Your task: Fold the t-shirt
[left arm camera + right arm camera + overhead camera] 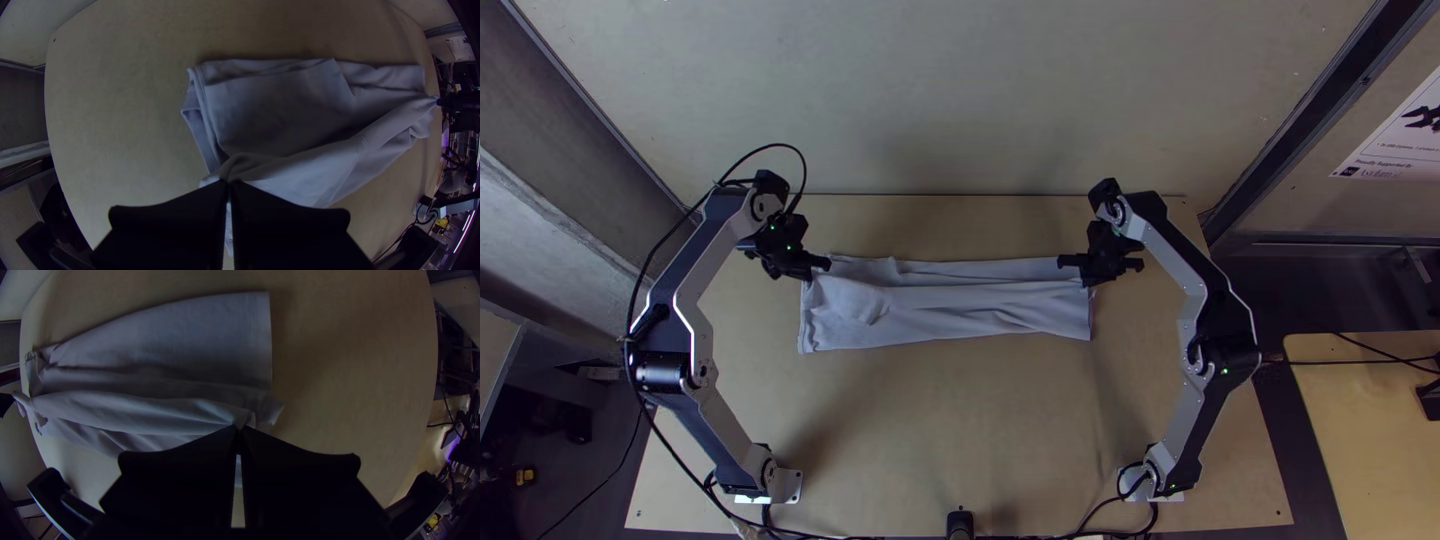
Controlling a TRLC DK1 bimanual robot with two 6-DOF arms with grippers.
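t-shirt (950, 312) in l claw (806, 273), r claw (1091, 279)

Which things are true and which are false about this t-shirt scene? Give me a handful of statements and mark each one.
1. The t-shirt lies as a long, narrow strip on the table. True: the t-shirt runs lengthwise between the two arms on the table.
2. The left tool and the right tool both hold the t-shirt. True.
3. The right tool's fingers are spread wide open. False: they are shut on the cloth.
4. Both tools grip the same end of the strip. False: they are near opposite ends, along its far side.
5. The t-shirt is spread out to its full shape. False: it lies in overlapping layers with creases.
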